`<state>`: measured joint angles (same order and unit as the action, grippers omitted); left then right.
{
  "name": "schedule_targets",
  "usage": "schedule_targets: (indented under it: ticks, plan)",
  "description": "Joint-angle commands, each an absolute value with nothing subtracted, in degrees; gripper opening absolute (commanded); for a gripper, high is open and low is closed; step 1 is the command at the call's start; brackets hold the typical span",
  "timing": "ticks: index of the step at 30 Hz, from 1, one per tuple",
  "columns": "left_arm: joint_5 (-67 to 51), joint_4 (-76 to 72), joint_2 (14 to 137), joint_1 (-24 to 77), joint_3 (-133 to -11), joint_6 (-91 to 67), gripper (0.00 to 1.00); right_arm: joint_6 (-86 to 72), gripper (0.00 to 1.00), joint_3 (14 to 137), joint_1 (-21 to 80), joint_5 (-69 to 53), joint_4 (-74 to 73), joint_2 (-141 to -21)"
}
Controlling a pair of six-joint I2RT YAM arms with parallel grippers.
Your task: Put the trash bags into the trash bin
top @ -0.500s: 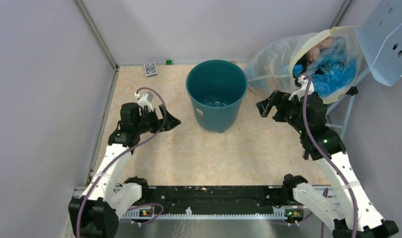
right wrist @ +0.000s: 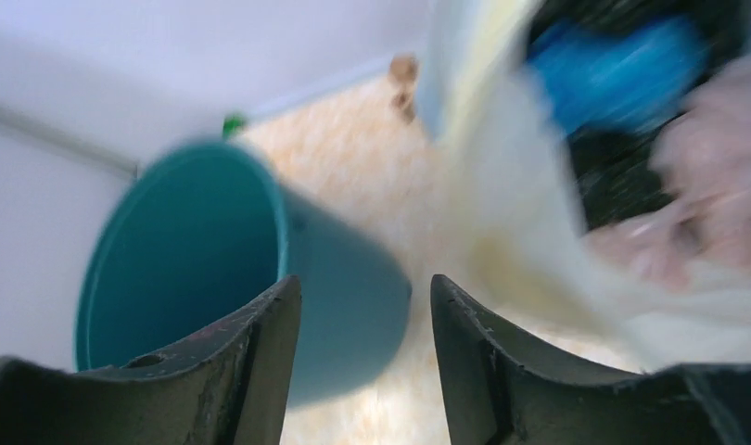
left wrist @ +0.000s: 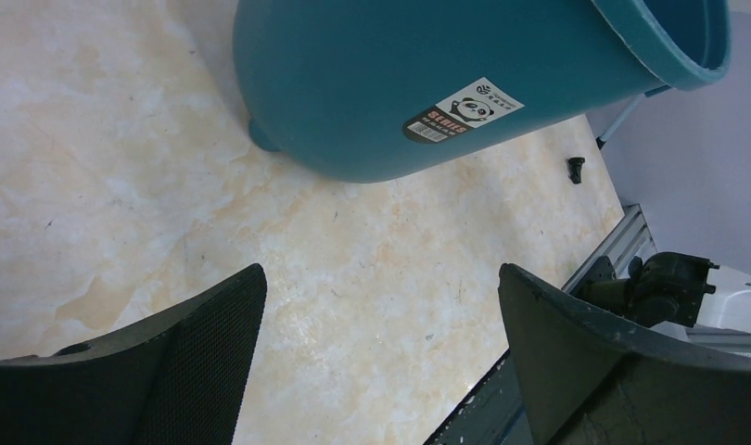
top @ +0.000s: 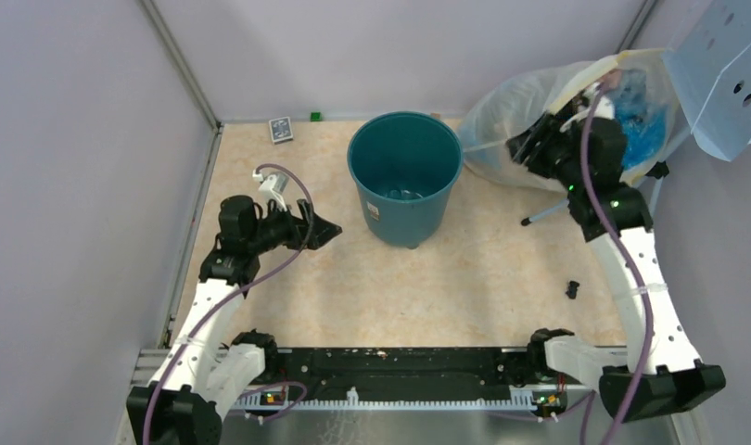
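Note:
The teal trash bin (top: 405, 176) stands upright at the middle back of the table; its inside looks empty of bags. Its white label (left wrist: 464, 109) shows in the left wrist view. My left gripper (top: 327, 227) is open and empty, just left of the bin and well above the table (left wrist: 381, 278). My right gripper (top: 523, 144) is half open and empty, raised between the bin's right rim and the translucent sack (top: 502, 107). In the blurred right wrist view (right wrist: 364, 283), dark patches (right wrist: 622, 181) lie in the sack among blue and pink contents. I cannot tell if they are the black trash bags.
A perforated grey panel (top: 724, 74) hangs at the back right above the sack. A thin stand leg (top: 546, 215) lies under the right arm. A small black piece (top: 572, 288) lies on the table's right. A patterned box (top: 280, 129) and green cube (top: 315, 116) sit by the back wall.
My right arm has swung back and up, carrying its gripper from beside the bin to the sack. The left arm has barely moved.

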<state>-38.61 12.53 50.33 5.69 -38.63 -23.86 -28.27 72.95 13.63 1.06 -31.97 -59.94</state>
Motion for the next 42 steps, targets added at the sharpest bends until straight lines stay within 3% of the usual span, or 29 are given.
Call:
schedule_targets:
  ticks: [1,11,13,19,24,28,31,38,40,42]
  plan:
    - [-40.3,8.5,48.4,5.7,-37.7,-22.9,0.99,-33.4,0.53,81.8,1.4,-5.0,-32.3,-64.3]
    - [-41.0,8.1,48.2,5.8,-37.1,-23.1,0.99,-39.7,0.34,79.7,-9.7,1.2,-22.9,-65.5]
    - [-41.5,7.7,48.3,5.8,-37.0,-23.4,0.99,-39.0,0.35,81.2,-9.7,1.7,-22.7,-65.6]
    - [-41.8,7.2,48.8,5.8,-36.7,-23.8,0.99,-34.0,0.50,82.3,-9.6,-6.2,-19.0,-62.6]
    - [-42.4,6.9,49.3,5.8,-36.6,-24.0,0.99,-30.0,0.58,83.4,-9.7,-0.6,-20.5,-58.8]
    - [-42.6,6.6,49.5,5.8,-36.7,-24.0,0.99,-28.9,0.55,83.7,-9.7,5.2,-22.3,-59.4]
    - [-42.5,6.7,49.4,5.8,-36.7,-23.9,0.99,-30.8,0.44,83.7,-9.7,8.1,-23.7,-61.4]
    - [-42.1,6.9,49.2,5.8,-36.5,-23.9,0.99,-37.0,0.36,82.3,-9.7,2.9,-19.4,-68.3]
    - [-42.1,6.9,49.2,5.8,-36.5,-24.0,0.99,-38.7,0.38,82.4,-9.7,0.4,-17.5,-70.9]
    - [-42.2,6.9,49.2,5.8,-36.4,-23.9,0.99,-40.0,0.48,82.3,-9.7,-2.6,-15.0,-72.6]
